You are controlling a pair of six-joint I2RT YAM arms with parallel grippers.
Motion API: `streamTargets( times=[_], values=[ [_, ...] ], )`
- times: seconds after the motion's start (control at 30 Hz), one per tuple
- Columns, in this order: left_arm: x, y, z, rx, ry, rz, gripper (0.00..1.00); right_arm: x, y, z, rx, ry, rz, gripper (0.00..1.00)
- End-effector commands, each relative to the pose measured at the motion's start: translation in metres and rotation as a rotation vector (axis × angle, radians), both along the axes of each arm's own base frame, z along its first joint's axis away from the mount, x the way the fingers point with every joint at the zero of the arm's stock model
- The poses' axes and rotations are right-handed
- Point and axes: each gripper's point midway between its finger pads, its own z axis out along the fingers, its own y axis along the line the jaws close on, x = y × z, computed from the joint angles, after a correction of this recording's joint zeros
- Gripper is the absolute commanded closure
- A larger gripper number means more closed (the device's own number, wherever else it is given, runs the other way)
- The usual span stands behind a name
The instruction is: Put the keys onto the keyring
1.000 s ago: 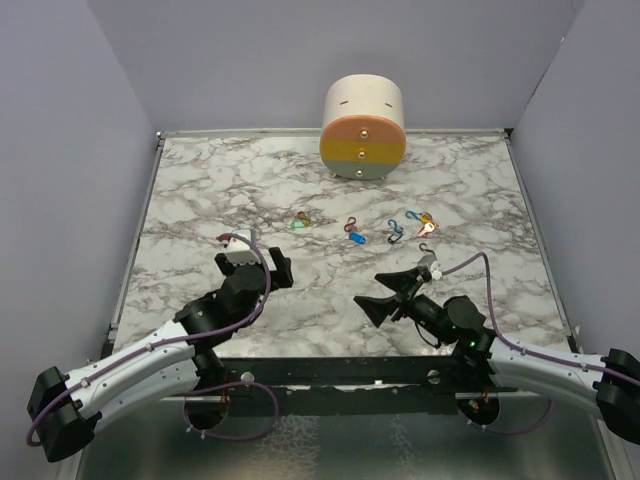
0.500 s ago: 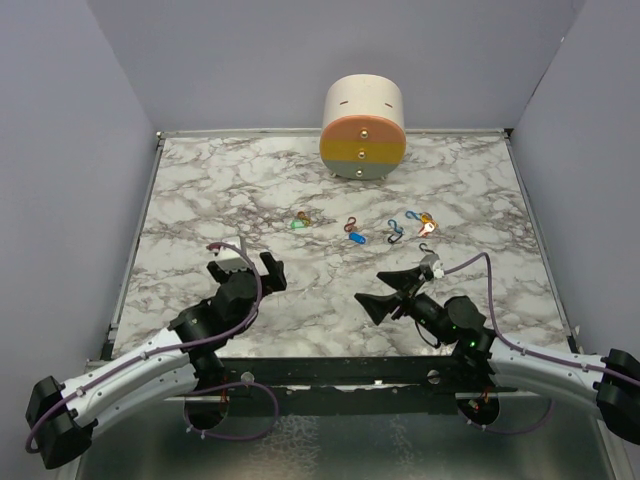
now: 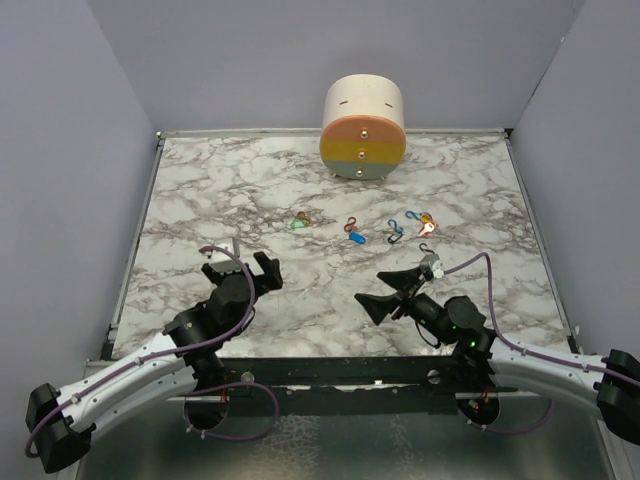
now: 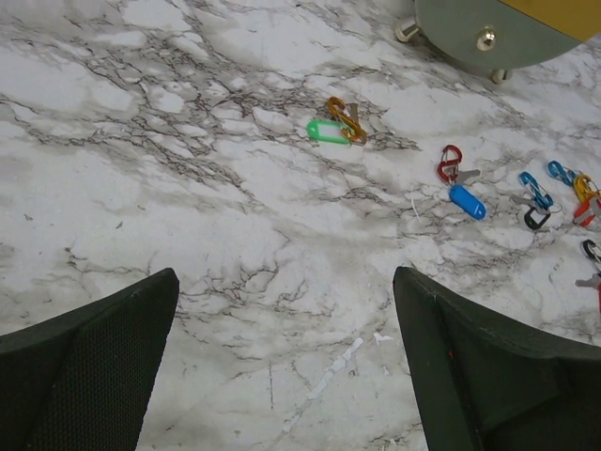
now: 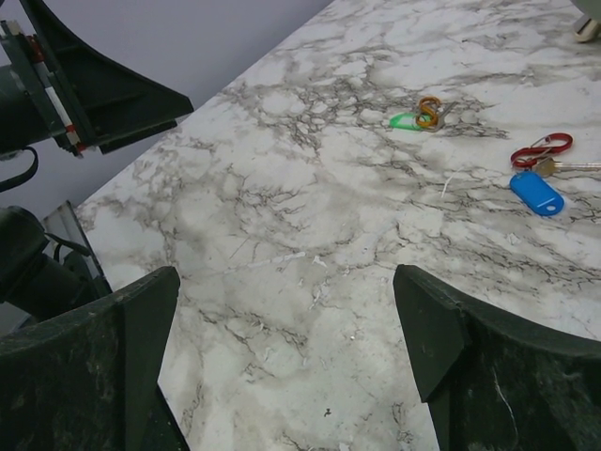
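Note:
Small keys with coloured heads lie in a loose row at mid-table. A green key point(image 3: 298, 223) point(image 4: 327, 131) point(image 5: 406, 120) lies beside an orange clip point(image 4: 344, 109). A blue key point(image 3: 356, 237) point(image 4: 467, 201) point(image 5: 536, 192) lies by a red clip point(image 4: 450, 163) point(image 5: 542, 148). Further right are blue clips point(image 4: 536, 188), an orange-headed key point(image 3: 428, 219) and a black piece point(image 4: 536, 220). I cannot pick out a separate keyring. My left gripper point(image 3: 242, 264) point(image 4: 285, 282) is open and empty, well short of the keys. My right gripper point(image 3: 368, 288) point(image 5: 286, 277) is open and empty, low over bare marble.
A cylindrical chest of drawers with orange, yellow and grey bands stands at the back centre; its grey base shows in the left wrist view point(image 4: 488, 38). Grey walls enclose the marble table point(image 3: 200, 190) on three sides. The left gripper shows in the right wrist view point(image 5: 84, 85).
My left arm has drawn back towards the near-left, its gripper sliding a little nearer and left, still open. The right arm and the keys have not moved.

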Motion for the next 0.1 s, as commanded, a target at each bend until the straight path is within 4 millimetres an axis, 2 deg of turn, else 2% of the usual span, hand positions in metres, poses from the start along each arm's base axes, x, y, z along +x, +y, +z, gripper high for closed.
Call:
streamTargets(
  times=[0.0,0.07],
  values=[
    [0.0033,0.0005,0.0041,-0.011,-0.028,0.012,0.01,-0.0029,-0.0047,-0.0164,-0.029,0.012,-0.004,0.01],
    [0.0029,-0.0009,0.0028,-0.006,-0.028,0.001,0.01,-0.0028,-0.0045,-0.0169,-0.030,0.013,-0.004,0.01]
  ],
)
